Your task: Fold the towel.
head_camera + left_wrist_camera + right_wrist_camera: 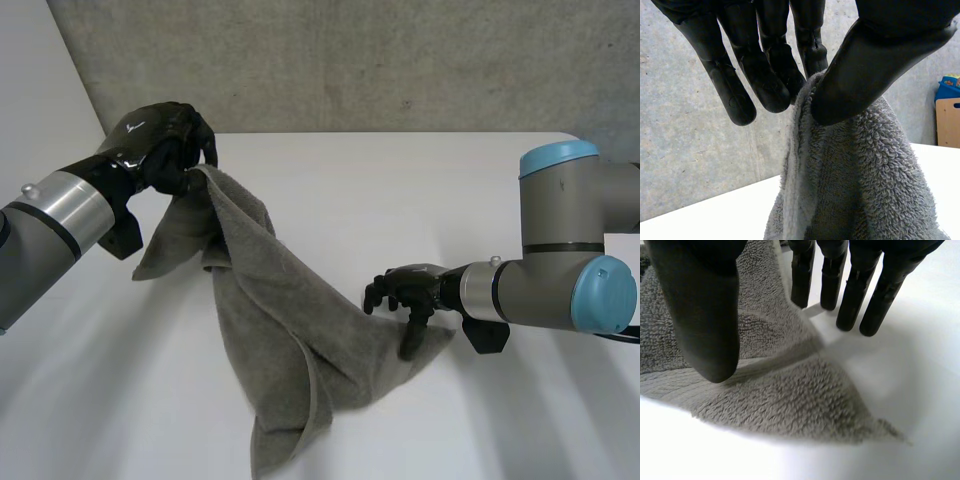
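Observation:
A grey towel (290, 320) hangs from my left hand (165, 140), which holds it up above the table's far left. In the left wrist view the thumb (865, 65) pinches a bunched corner of the towel (860, 170) against the fingers. The cloth drapes down to the table and spreads toward the front and right in loose folds. My right hand (410, 290) hovers low over the towel's right corner. In the right wrist view its thumb (705, 315) and fingers (855, 295) stand apart above the flat corner of the towel (780, 400), holding nothing.
The white table (400, 190) runs back to a grey concrete wall (350, 60). A wooden piece with something blue on it (949, 107) stands beyond the table in the left wrist view. Bare tabletop lies right of the towel and behind it.

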Controlling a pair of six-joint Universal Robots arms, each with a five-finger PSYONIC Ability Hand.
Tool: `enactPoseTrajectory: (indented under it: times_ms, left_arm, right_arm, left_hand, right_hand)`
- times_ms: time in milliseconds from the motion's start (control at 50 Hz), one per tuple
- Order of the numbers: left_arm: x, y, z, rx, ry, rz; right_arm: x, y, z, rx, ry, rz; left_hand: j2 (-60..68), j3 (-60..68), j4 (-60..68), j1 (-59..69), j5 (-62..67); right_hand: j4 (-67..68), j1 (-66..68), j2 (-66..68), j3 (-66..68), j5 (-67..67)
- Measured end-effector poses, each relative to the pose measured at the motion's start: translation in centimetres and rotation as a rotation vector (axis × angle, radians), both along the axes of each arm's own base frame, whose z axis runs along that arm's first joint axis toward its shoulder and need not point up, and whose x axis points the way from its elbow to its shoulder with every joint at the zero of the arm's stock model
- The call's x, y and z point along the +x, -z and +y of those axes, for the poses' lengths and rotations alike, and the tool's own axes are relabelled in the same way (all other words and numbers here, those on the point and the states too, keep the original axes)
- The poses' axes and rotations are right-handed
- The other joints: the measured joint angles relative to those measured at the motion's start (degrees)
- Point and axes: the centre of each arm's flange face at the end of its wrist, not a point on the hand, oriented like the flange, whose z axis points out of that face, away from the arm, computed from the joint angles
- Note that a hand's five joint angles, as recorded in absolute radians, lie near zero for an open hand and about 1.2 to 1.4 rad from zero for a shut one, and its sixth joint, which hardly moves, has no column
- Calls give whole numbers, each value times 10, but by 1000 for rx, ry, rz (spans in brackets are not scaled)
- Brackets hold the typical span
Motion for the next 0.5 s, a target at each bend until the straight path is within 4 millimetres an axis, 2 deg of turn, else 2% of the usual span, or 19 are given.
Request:
enactPoseTrajectory:
  times_ms: [180,280,460,480,500]
  left_arm:
    - [2,2,-1,8,-6,-1]
    - [4,2,-2,8,-14,-1]
    - [8,-2,-3,-5,-25,2]
    - [8,-3,-3,-8,-25,2]
    - [9,-5,-2,-11,-25,3]
  right_arm:
    - [-2,5,-3,-28,11,-11]
    - [-3,7,-1,-25,12,-11]
    - [-4,-2,1,-46,12,-20]
    - [-4,-4,1,-51,12,-22]
    - [-4,-6,1,-60,13,-26]
  left_hand:
    - [0,0,0,0,0]
    - [0,0,1,0,0]
    - [0,0,2,0,0]
    - [0,0,2,0,0]
    - [0,0,2,0,0]
  right_hand:
    - [368,376,376,365,370]
    - [477,484,472,471,485]
    - [477,480,470,477,473]
    - [442,448,442,445,436]
    - [366,363,359,369,358]
